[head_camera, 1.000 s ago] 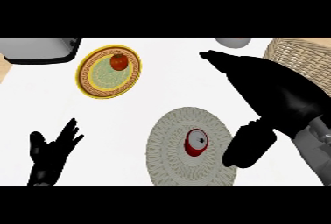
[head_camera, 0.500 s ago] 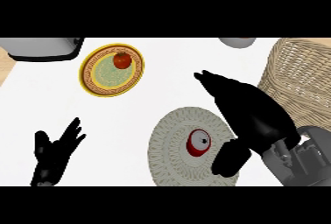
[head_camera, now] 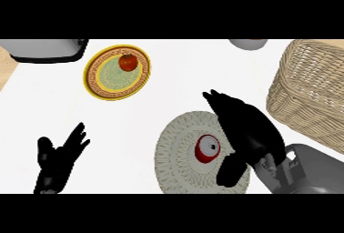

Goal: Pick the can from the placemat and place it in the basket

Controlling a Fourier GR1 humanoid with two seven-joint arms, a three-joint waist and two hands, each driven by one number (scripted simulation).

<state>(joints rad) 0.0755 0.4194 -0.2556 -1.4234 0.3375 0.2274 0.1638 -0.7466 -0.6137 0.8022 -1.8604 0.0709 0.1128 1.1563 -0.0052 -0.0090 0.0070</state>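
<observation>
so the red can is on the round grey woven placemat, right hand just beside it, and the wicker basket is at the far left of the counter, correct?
Not quite. The head view shows the wicker basket at the far right of the counter, not the left. The rest holds: the red can lies on the round grey woven placemat, with the right hand just beside it.
</observation>
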